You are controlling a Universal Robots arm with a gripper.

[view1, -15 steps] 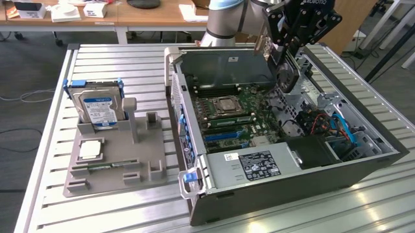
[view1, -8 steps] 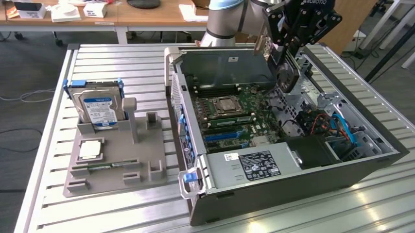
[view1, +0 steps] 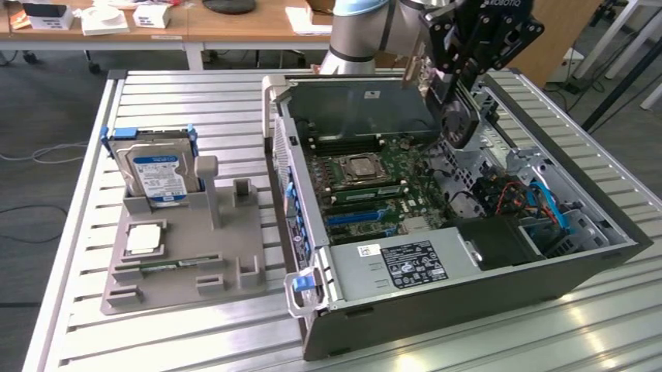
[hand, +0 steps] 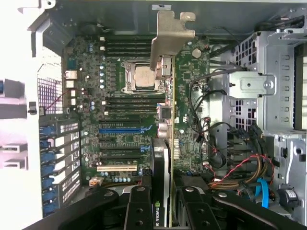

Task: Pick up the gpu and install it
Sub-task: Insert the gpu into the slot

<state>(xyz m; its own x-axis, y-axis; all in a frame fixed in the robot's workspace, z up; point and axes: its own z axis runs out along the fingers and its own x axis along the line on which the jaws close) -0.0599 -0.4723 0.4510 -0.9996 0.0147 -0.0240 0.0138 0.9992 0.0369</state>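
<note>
Slatted table point(view1: 155, 93), open case point(view1: 466, 287): at the exterior view's upper right, gripper point(view1: 452, 81) pinches the gpu point(view1: 456, 120) edge-on; misaligned, it could strike the motherboard point(view1: 408, 167).

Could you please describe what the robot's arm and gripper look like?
The arm is a silver-grey tube with rounded joints and a light blue cap. The gripper is black, with white lettering on its body and linked fingers dotted with round pin holes.
</note>
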